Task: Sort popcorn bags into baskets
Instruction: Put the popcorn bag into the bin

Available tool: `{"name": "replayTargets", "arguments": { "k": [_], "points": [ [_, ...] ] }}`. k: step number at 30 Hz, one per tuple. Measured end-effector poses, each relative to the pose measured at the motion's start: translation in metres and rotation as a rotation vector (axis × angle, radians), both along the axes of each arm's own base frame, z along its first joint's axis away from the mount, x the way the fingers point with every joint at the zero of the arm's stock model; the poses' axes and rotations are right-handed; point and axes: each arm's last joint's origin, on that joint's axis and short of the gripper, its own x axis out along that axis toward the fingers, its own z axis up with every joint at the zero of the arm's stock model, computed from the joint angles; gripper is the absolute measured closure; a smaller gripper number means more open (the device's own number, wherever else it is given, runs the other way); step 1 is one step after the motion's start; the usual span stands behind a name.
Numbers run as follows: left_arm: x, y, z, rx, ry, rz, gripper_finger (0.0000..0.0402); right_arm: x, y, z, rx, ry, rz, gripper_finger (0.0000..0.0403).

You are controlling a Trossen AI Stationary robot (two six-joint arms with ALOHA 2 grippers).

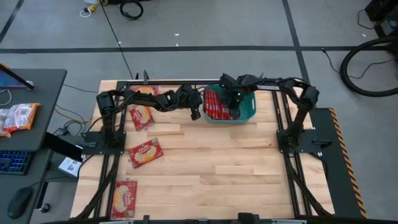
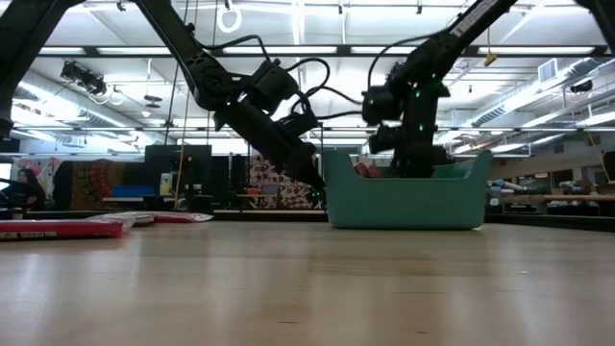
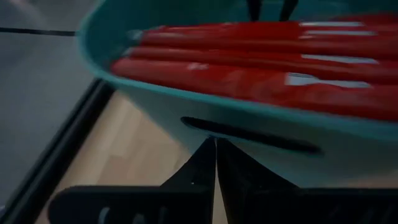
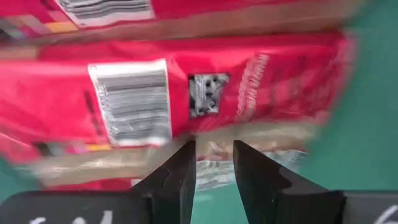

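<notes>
The teal basket (image 1: 245, 114) stands at the table's far middle, with several red popcorn bags (image 1: 214, 103) packed on edge in its left half. My right gripper (image 1: 235, 111) reaches down inside the basket; in its wrist view its fingers (image 4: 175, 177) stand slightly apart, open, just short of a red bag (image 4: 186, 93) showing its barcode. Against the basket's left outer wall (image 3: 261, 134) rests my left gripper (image 1: 196, 114), shut and empty. Three more bags lie flat on the table: one (image 1: 142, 116) under the left arm, one (image 1: 145, 152) at centre left, one (image 1: 124, 198) near the front edge.
Another red bag (image 1: 148, 91) peeks out at the table's far left edge under the left arm. Paler orange-and-white packets (image 1: 18, 116) lie on the dark side desk at left. In the low view, flat bags (image 2: 58, 229) lie far left of the basket (image 2: 404, 200).
</notes>
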Motion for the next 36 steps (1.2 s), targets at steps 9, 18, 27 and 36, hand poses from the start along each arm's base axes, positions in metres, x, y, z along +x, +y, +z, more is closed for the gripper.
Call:
{"name": "replayTargets", "arguments": {
  "k": [9, 18, 27, 36],
  "points": [
    [0.005, -0.016, -0.001, 0.006, 0.018, -0.026, 0.0381, 0.023, 0.006, -0.029, -0.004, -0.009, 0.076, 0.0291],
    [0.004, -0.009, 0.0, -0.003, -0.004, 0.008, 0.0381, 0.012, 0.008, 0.017, -0.088, -0.123, 0.035, 0.0292],
    [0.003, -0.007, 0.0, -0.022, -0.011, 0.034, 0.0381, -0.003, 0.003, 0.021, 0.022, -0.101, -0.61, 0.0254],
    [0.003, -0.005, 0.001, -0.013, -0.027, 0.038, 0.0381, 0.014, 0.011, -0.006, 0.166, -0.078, -0.931, 0.0141]
  ]
}}
